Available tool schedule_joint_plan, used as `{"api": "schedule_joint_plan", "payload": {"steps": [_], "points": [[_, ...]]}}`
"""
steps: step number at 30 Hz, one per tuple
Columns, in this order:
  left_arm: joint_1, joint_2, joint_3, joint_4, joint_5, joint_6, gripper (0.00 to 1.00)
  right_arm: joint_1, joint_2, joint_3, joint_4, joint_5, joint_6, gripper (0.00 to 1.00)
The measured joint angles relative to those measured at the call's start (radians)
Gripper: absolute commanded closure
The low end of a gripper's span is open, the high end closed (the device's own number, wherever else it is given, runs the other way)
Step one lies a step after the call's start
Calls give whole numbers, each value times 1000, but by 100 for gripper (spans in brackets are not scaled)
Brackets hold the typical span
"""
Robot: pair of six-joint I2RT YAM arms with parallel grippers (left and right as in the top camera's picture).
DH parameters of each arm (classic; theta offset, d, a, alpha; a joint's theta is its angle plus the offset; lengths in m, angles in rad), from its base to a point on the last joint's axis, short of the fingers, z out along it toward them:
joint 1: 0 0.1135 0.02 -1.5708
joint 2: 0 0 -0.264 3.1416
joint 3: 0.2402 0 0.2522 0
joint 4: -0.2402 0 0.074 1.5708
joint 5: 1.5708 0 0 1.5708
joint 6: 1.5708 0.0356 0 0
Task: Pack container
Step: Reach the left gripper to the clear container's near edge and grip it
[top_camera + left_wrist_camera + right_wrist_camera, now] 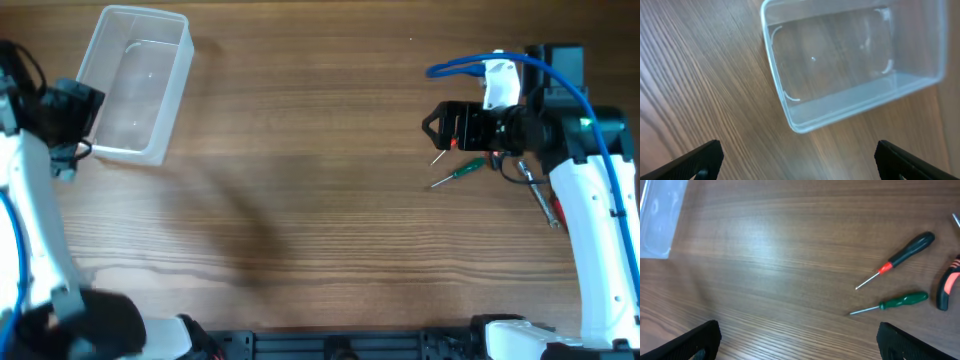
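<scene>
Plainly, nothing is packed yet: the container [135, 85] sits empty near the far-left corner of the bench [320, 210], while the tools lie well apart from it, toward the right edge. Left gripper [797, 152]: spread and empty, hovering just beside the container's near end without touching it. Right gripper [797, 332]: also spread and empty, above the black screwdriver [900, 257], the green screwdriver [895, 301] and the pliers [947, 282].

Likely hazards, judged from this layout:

(a) Both screwdrivers lie flat, near each other and roughly parallel. Closing on one could nudge the other, and their round handles would probably roll.

(b) A descent taken too low would scrape the fingers on the bench. One taken too high would catch only the thin shaft, which may pivot or slip out.

(c) The carry runs across most of the bench, so a weak pinch could drop the tool midway.

(d) The container looks light and nothing holds it. A tool striking its rim could push or tip it, and the clear wall makes the rim hard to judge.

(e) With the left gripper so near the container, the two arms could meet there at release
</scene>
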Motion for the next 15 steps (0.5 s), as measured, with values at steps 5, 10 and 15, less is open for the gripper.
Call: {"api": "schedule_joint_plan", "payload": {"steps": [5,10,15], "points": [[1,176,0,19,0,-62,0,0,1,0,-39,10,-10,0],[1,295,0,41,0,-113,0,0,1,0,-67,14,-16,0],[1,330,0,105,0,-135,0,0,1,0,-85,14,-19,0]]}}
